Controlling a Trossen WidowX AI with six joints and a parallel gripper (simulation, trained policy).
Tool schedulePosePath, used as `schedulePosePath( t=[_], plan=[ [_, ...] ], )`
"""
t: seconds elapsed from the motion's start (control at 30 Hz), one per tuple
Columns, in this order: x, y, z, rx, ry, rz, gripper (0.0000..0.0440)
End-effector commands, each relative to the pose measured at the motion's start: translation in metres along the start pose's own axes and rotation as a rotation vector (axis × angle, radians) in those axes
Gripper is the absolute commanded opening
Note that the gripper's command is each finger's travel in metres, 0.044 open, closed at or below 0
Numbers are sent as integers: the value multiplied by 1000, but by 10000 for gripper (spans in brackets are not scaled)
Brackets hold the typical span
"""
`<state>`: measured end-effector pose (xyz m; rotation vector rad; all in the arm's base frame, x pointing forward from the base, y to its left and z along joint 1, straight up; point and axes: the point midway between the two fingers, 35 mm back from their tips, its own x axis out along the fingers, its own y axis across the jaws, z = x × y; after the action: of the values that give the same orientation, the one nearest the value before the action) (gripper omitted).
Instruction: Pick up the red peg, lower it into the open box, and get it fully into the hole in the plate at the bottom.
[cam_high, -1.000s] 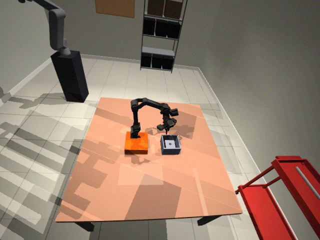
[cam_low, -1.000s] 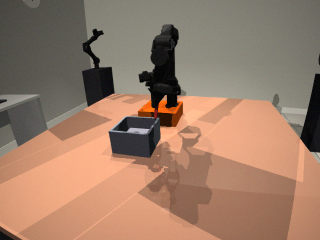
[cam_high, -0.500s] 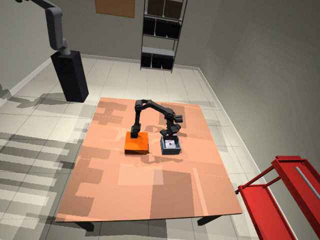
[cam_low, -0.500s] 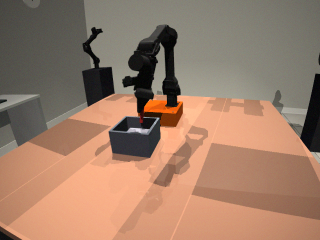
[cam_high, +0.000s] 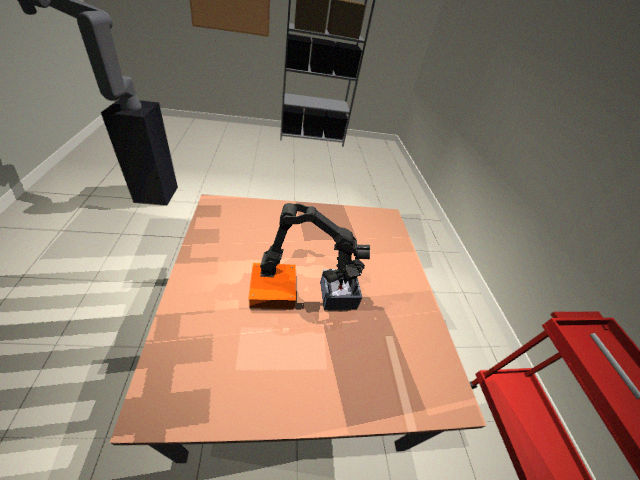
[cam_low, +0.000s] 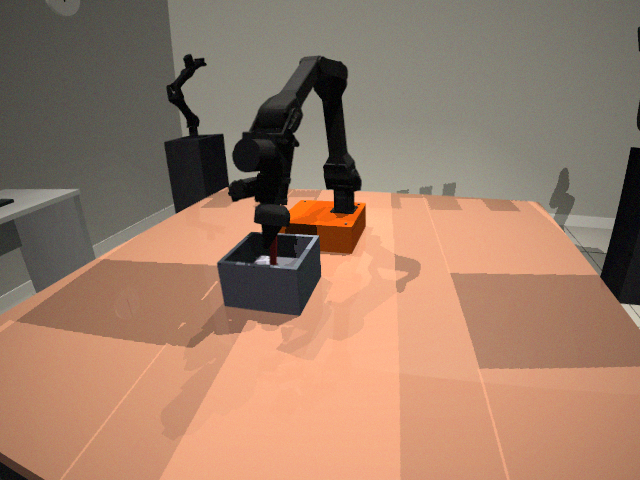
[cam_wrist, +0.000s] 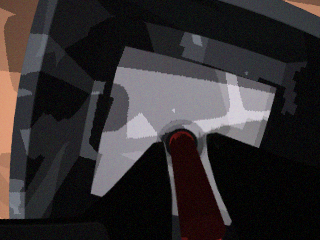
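"Where do we have the red peg (cam_high: 340, 285) (cam_low: 273, 250) (cam_wrist: 195, 190)?"

"Inside the open box (cam_high: 341, 303) (cam_low: 261, 289) (cam_wrist: 25, 125), roughly upright, its lower end at the round hole (cam_wrist: 170, 136) in the pale plate (cam_high: 333, 292) (cam_low: 284, 261) (cam_wrist: 165, 95). We can't tell its depth."

"And our end effector (cam_high: 342, 281) (cam_low: 269, 242) (cam_wrist: 185, 139)?"

"Barely parted around the peg, slivers of light on both sides; we judge it loose."

"Then we should check alignment before pushing straight down, lest it tilt or jam. If it stands proud, we regrip lightly or press its top, keeping clear of the walls."

"Our pose?"

"Wrist low over the box, fingers down; behind, the six-joint arm (cam_high: 325, 224) (cam_low: 334, 124) arches back to its orange base (cam_high: 284, 289) (cam_low: 356, 235) on the desk (cam_high: 279, 403) (cam_low: 351, 413) (cam_wrist: 6, 150)."
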<state>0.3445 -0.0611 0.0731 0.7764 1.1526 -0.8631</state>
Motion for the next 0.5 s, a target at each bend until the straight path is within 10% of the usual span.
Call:
schedulePosePath(
  t=[0.0,0.17,0.47],
  plan=[
    [9,-1,1,-16,15,-16,126],
    [17,4,9,-34,16,-26,165],
    [24,19,34,-52,-6,-12,376]
  ],
)
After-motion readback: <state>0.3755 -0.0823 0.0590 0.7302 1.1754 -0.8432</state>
